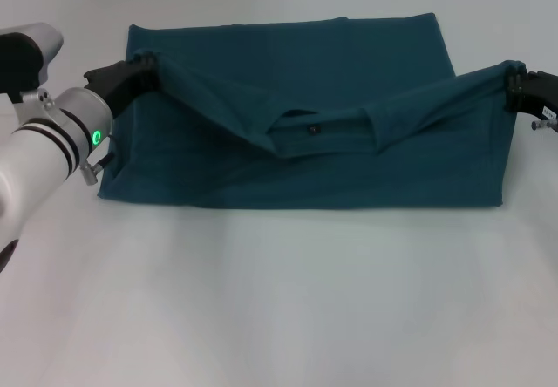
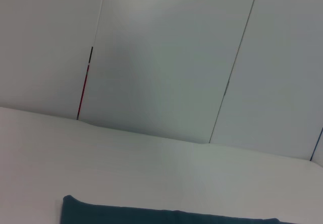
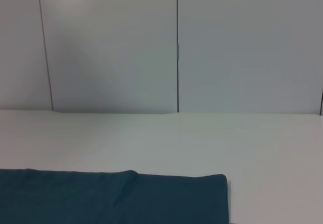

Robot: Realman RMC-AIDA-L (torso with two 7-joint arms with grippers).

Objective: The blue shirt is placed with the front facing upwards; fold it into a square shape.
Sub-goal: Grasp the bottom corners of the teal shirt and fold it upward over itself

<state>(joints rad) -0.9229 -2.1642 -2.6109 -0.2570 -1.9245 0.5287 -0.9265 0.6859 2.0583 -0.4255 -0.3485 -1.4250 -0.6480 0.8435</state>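
On the left of the head view, the white left arm reaches in over the table (image 1: 279, 317), and the left gripper (image 1: 138, 66) is clamped on a bunched corner of the blue shirt (image 1: 305, 173), holding it lifted off the surface near the garment's left edge. A green light glows on the wrist just behind it.

The blue shirt lies across the middle of the white table as a wide, roughly rectangular shape, its near edge flat on the surface. From each pinched corner a raised fold of fabric runs inward and sags toward the centre, where the neck opening with a small dark button (image 1: 313, 130) sits; the chest lettering is not visible, possibly folded under.

At the right edge of the view, the right gripper (image 1: 516, 79) pinches the opposite corner of the shirt, also raised above the table.

Both wrist views show only the far edge of the shirt lying flat on the table, with pale wall panels (image 3: 176, 47) behind.
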